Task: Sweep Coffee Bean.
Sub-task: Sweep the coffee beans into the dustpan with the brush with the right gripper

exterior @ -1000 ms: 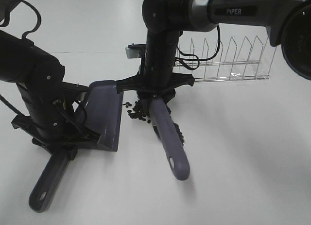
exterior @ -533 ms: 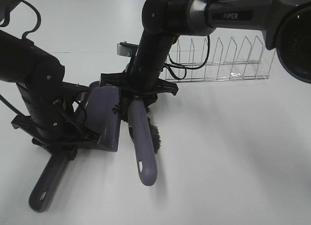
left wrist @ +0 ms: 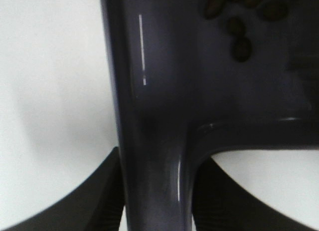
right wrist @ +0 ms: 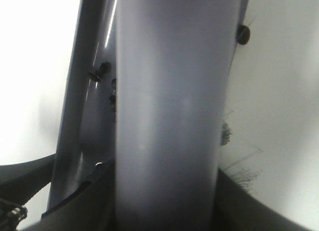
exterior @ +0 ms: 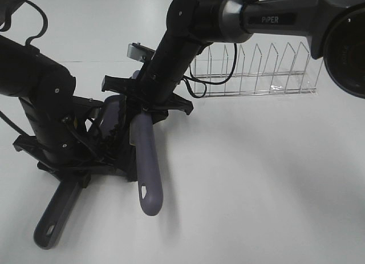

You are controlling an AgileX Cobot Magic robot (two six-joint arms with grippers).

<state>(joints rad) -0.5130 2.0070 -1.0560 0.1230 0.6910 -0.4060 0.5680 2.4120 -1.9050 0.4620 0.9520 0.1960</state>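
We count one dustpan (exterior: 57,210), one brush (exterior: 147,167) and one clear rack (exterior: 256,76) on one table (exterior: 274,178). Two grippers: left gripper (exterior: 74,174), right gripper (exterior: 142,107). The coffee beans (left wrist: 242,48) are trickier: roughly half a dozen in the left wrist view, four or five in the right wrist view. Full total, we can't tell.

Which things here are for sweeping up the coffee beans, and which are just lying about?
For the job: brush, dustpan, coffee beans.
Lying about: clear rack.
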